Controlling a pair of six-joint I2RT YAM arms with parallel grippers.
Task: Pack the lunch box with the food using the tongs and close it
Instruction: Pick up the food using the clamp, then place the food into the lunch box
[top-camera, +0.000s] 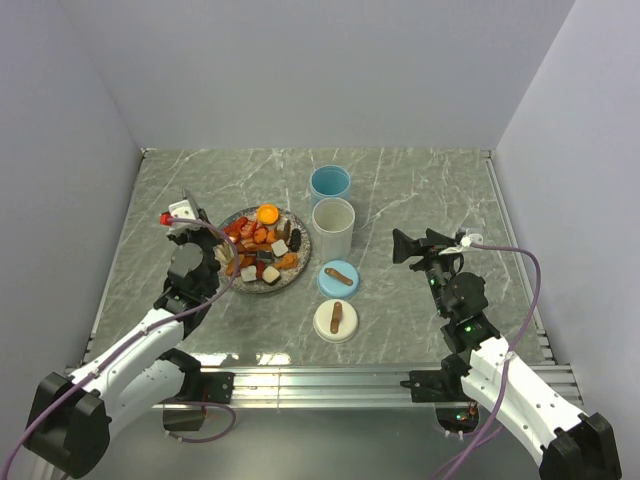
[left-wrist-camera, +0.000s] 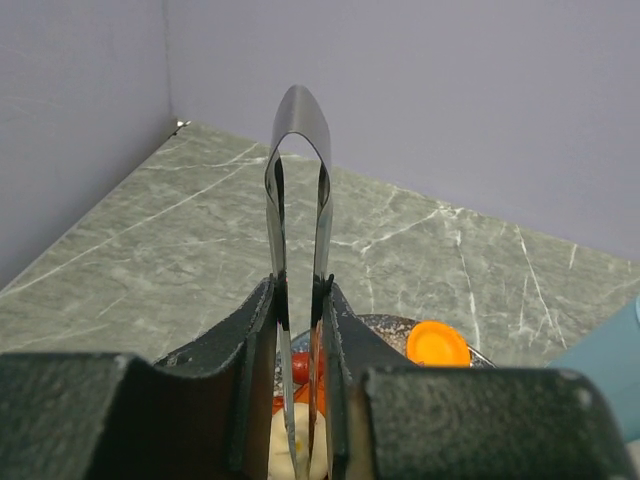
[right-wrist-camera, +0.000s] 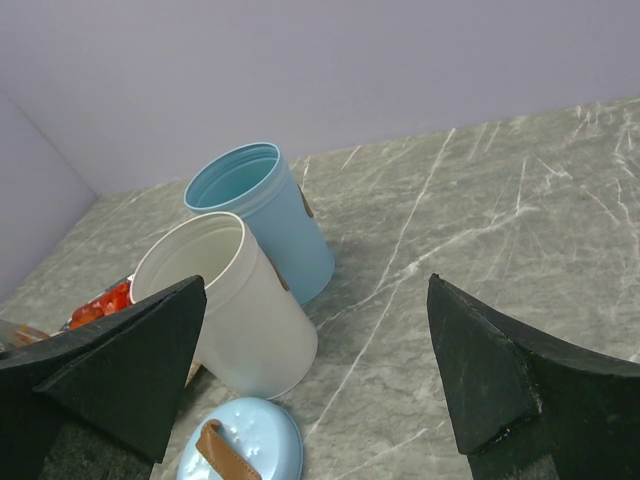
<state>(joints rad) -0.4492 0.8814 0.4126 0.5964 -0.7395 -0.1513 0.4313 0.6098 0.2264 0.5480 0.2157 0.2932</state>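
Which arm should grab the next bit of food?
Left. The left gripper holds the slim grey metal tongs at the round grey plate of small colourful food pieces. The right gripper is open, empty and away from the plate.

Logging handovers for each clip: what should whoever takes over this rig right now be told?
Left pincer: shut on the tongs, tips down over the plate of food.
Right pincer: open, holding nothing, right of the containers.
Blue container and white container: upright, uncovered, both look empty. Blue lid and white lid lie on the table in front of them.
Done: tongs in hand.
Left: move the food into the containers, put the lids on.
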